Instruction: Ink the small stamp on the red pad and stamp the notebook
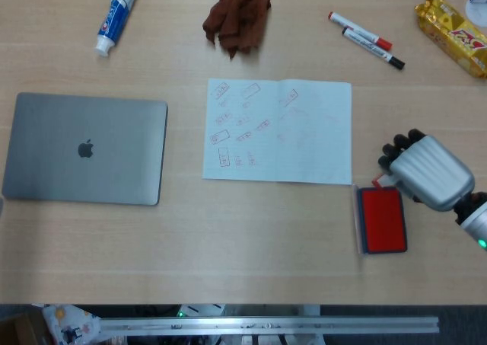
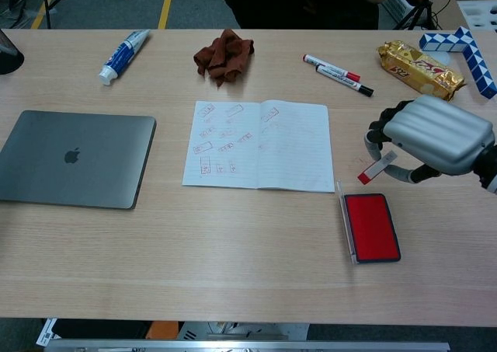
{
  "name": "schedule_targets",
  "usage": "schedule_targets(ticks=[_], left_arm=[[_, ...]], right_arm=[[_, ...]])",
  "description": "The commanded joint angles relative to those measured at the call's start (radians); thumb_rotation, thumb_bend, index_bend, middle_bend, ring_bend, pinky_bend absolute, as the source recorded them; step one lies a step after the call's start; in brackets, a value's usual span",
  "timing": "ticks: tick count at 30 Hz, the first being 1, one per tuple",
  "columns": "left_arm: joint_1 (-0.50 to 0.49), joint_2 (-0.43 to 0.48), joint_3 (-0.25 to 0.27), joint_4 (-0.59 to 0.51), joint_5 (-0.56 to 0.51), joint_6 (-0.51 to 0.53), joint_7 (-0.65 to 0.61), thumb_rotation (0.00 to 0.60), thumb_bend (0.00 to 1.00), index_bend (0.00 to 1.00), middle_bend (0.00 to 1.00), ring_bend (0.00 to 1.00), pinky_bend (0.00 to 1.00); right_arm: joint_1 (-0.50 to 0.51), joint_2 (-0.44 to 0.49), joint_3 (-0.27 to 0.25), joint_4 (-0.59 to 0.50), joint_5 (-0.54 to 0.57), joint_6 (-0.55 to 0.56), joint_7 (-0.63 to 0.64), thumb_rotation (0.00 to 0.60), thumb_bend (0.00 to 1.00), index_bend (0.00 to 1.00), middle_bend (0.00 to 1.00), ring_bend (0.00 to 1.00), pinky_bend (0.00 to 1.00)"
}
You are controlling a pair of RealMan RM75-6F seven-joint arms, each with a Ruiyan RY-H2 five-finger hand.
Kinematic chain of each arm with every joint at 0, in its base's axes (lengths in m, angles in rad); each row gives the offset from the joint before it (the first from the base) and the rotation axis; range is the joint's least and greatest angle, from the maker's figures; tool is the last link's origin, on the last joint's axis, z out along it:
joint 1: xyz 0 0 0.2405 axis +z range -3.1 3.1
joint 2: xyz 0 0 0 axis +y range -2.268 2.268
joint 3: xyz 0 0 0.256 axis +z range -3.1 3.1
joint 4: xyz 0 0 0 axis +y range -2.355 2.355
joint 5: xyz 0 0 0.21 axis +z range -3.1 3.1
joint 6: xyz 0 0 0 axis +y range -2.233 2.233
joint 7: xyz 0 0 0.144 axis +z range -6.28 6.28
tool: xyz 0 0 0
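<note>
An open notebook point(image 1: 278, 132) point(image 2: 260, 144) lies mid-table, its left page covered with red stamp marks. The red ink pad point(image 1: 382, 219) point(image 2: 371, 227) sits open to its right, near the front. My right hand point(image 1: 426, 170) point(image 2: 431, 138) hovers just above and behind the pad, holding the small stamp point(image 2: 377, 168), a thin white piece with a red tip pointing down-left. In the head view the stamp is partly hidden under the hand. My left hand is not visible in either view.
A closed grey laptop point(image 1: 85, 148) point(image 2: 74, 158) lies at the left. Along the back are a toothpaste tube point(image 1: 119, 14), a brown cloth point(image 1: 237, 17), two markers point(image 1: 367, 39), a yellow snack bag point(image 1: 452, 33) and a blue-white folding puzzle point(image 2: 462, 49).
</note>
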Motion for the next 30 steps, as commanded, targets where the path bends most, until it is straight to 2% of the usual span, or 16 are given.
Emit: schedule_targets(ticks=[1,9,17,30], left_arm=[[0.001,0.001,0.001,-0.003,0.001,0.002,0.001,0.600,0.29,0.00,0.00,0.00,0.04],[0.007,0.012,0.001,-0.009,0.004,0.013,-0.003,0.600,0.29,0.00,0.00,0.00,0.04],[0.008,0.014,0.003,-0.007,0.002,0.009,-0.007,0.600,0.29,0.00,0.00,0.00,0.04],[0.010,0.015,0.001,0.002,-0.008,0.005,-0.017,0.600,0.29,0.00,0.00,0.00,0.04]], right_arm=[[0.022,0.007,0.032,-0.014,0.040,-0.026,0.001,0.600,0.36,0.70,0.51,0.38,0.43],[0.080,-0.064,0.075,0.031,0.128,-0.128,-0.071,0.600,0.36,0.71,0.51,0.38,0.43],[0.127,-0.158,0.100,0.085,0.186,-0.184,-0.117,0.600,0.36,0.71,0.52,0.38,0.43],[0.176,-0.260,0.101,0.146,0.245,-0.226,-0.185,0.600,0.36,0.71,0.52,0.38,0.43]])
